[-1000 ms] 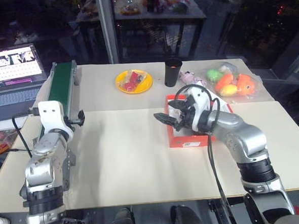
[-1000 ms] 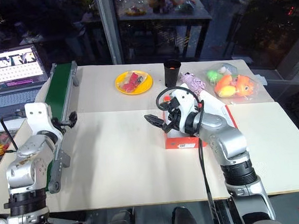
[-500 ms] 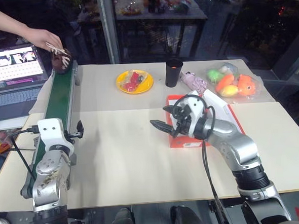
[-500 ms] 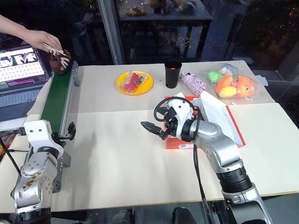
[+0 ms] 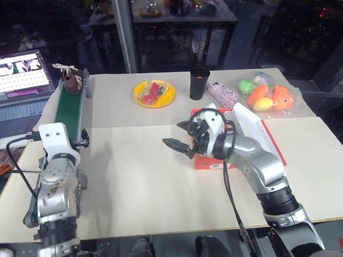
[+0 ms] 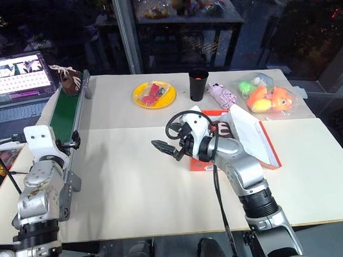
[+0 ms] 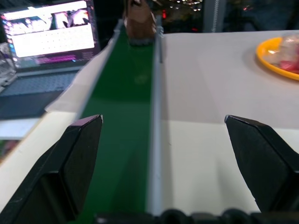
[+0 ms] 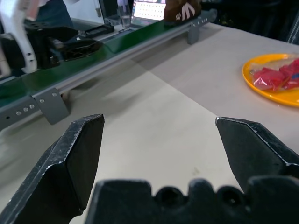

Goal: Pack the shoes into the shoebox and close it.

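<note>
— Starting with the grippers: what state are they in?

— Both stand spread wide with nothing between the fingers. The right gripper [image 6: 171, 145] hangs above bare tabletop near the middle, pointing left, just left of the shoebox [image 6: 211, 161]. The left gripper [image 5: 80, 139] sits at the left side, over the near stretch of the green conveyor belt [image 6: 62, 109].

— And the shoebox itself?

— Orange-red, lying on the table [image 6: 134, 189] right of centre, partly hidden behind the right arm. Its lid [image 6: 252, 136] is raised, white inner face showing, tilted toward the right. What lies inside cannot be made out.

— The shoes?

— One dark brown shoe [image 5: 70, 77] with cream laces rests at the far end of the belt, well apart from the box. The left wrist view looks straight along the belt toward it.

— Anything else on the table?

— Along the far edge: a yellow plate [image 6: 153, 94] holding red items, a black cup [image 6: 198, 84], a pink plush toy [image 6: 220, 94], and a clear bag of toy fruit [image 6: 265, 96]. An open laptop [image 6: 18, 76] stands left of the belt.
</note>
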You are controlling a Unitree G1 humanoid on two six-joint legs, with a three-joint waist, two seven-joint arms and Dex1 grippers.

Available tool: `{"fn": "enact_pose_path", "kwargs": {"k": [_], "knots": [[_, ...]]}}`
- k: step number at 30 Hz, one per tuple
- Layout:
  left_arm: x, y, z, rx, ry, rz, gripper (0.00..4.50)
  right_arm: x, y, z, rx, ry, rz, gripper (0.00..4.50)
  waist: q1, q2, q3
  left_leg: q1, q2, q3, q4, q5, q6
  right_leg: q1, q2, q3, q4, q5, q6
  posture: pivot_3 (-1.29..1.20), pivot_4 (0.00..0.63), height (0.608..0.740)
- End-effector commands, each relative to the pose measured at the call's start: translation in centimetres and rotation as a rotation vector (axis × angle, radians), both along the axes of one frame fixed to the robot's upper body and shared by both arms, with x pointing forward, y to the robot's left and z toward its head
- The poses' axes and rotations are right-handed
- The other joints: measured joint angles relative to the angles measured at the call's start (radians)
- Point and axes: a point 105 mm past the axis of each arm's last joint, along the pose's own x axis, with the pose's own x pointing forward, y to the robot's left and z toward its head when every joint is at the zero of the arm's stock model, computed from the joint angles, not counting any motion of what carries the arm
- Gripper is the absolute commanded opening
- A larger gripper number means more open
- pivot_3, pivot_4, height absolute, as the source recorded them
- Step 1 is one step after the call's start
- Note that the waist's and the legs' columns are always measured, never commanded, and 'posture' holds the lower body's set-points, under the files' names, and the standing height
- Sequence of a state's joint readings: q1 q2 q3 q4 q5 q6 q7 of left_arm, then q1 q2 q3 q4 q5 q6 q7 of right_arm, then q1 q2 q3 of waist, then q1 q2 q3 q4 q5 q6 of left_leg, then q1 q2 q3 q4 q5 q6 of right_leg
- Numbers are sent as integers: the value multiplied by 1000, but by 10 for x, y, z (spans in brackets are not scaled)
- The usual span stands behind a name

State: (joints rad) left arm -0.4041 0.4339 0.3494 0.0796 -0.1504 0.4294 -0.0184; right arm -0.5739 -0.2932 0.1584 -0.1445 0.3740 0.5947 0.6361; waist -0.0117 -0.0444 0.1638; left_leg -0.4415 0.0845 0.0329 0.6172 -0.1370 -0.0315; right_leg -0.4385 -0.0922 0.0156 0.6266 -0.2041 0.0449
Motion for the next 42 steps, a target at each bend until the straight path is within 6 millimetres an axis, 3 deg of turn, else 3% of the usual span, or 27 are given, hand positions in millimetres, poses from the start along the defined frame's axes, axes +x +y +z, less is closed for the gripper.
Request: {"fn": "enact_pose_path", "kwargs": {"k": [1,18,27,35,38,42], "knots": [[8,10,14,24,-29,20,4500,-3,5,16,-1,-82,33,4477,0,0,0,0,0,0,0,0,0,0,0,0,0,0,0,0,150,736],[36,36,8,-33,-12,62,4500,-4,0,21,-29,-112,13,4477,0,0,0,0,0,0,0,0,0,0,0,0,0,0,0,0,150,736],[39,35,7,-40,-12,68,4500,-4,-1,23,-35,-120,7,4477,0,0,0,0,0,0,0,0,0,0,0,0,0,0,0,0,150,736],[45,20,-13,-161,36,-9,4500,-3,-3,26,-50,-128,5,4477,0,0,0,0,0,0,0,0,0,0,0,0,0,0,0,0,150,736],[44,15,-10,-178,12,-37,3879,-2,-3,27,-52,-132,5,4500,4,0,0,0,0,0,0,0,-1,0,0,0,0,0,0,0,150,736],[45,10,-1,-197,-29,-53,2538,-1,-3,29,-57,-138,4,4500,6,0,0,0,0,0,0,0,-1,0,0,0,0,0,0,0,150,736]]}}
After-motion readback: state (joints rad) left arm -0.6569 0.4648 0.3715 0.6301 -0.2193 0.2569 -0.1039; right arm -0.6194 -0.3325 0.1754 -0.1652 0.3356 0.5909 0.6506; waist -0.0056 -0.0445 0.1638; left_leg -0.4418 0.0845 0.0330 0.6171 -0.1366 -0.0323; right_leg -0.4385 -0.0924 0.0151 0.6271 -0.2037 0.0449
